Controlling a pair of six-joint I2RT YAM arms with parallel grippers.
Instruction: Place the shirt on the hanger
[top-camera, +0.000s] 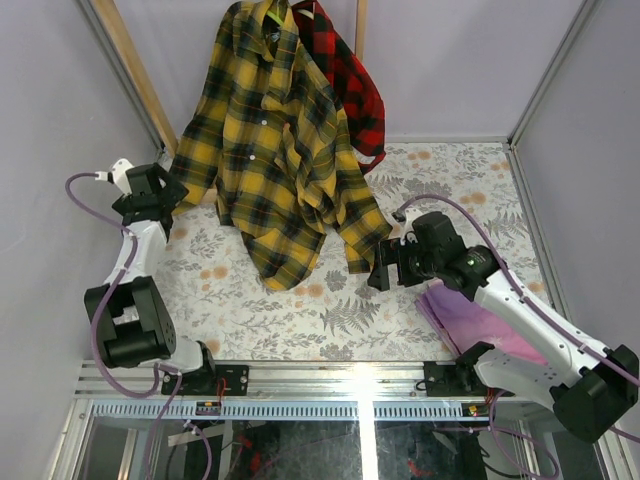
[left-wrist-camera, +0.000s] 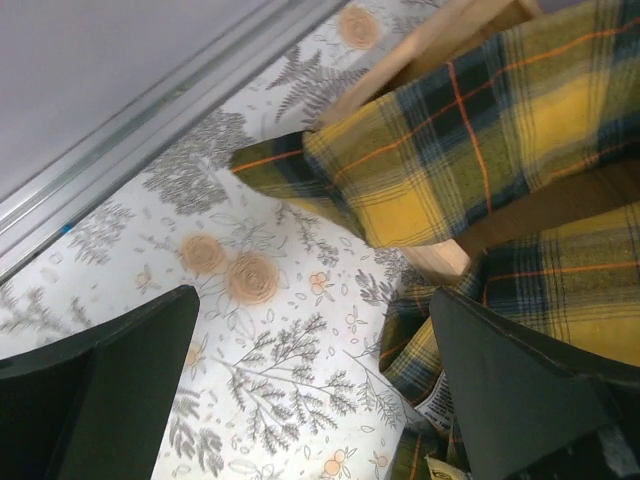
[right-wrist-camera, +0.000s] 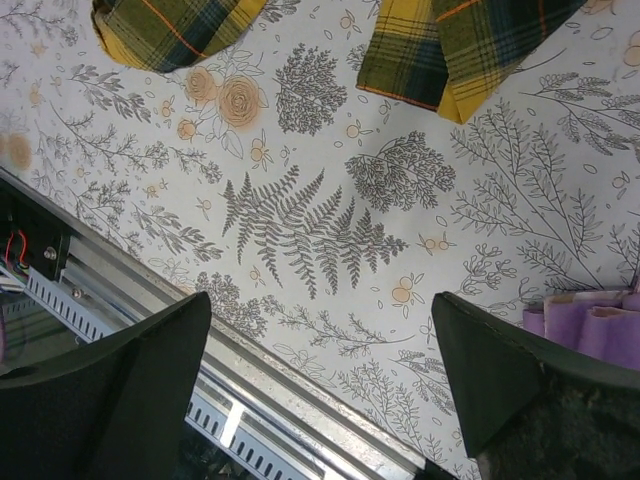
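Left tool (left-wrist-camera: 312, 300): dark fingers fill the bottom of its own view, spread fully wide, nothing between them. Right tool (right-wrist-camera: 322, 300): same, wide open, empty, over bare floral tabletop (right-wrist-camera: 300, 220)

Shirt (top-camera: 275, 150): hung high at the rear, collar at the top, body falling down the back wall, lower hem and both cuffs reaching the tabletop. A sliver of lime green at the collar looks like the hanger (top-camera: 273, 14); the rest of it is hidden by cloth, so seating on both shoulders cannot be confirmed. Task appears nearly or fully done

Red-and-black shirt (top-camera: 350, 80) hangs just behind, touching. Wooden rack frame (top-camera: 135, 70) to the left. Purple cloth (top-camera: 470, 310) beside the right arm, well clear of the shirt

Risks, as judged:
- Left tool sits just beside the left cuff (left-wrist-camera: 400, 170), which lies over a wooden rail; any sweep inward could catch the cuff and drag that shoulder off the wire
- Right cuff (right-wrist-camera: 450, 50) lies close ahead of the right tool; a forward move could snag it with the same result
- A tug on either sleeve may also unseat the red shirt
- Trailing hem on the tabletop gives extra cloth to catch
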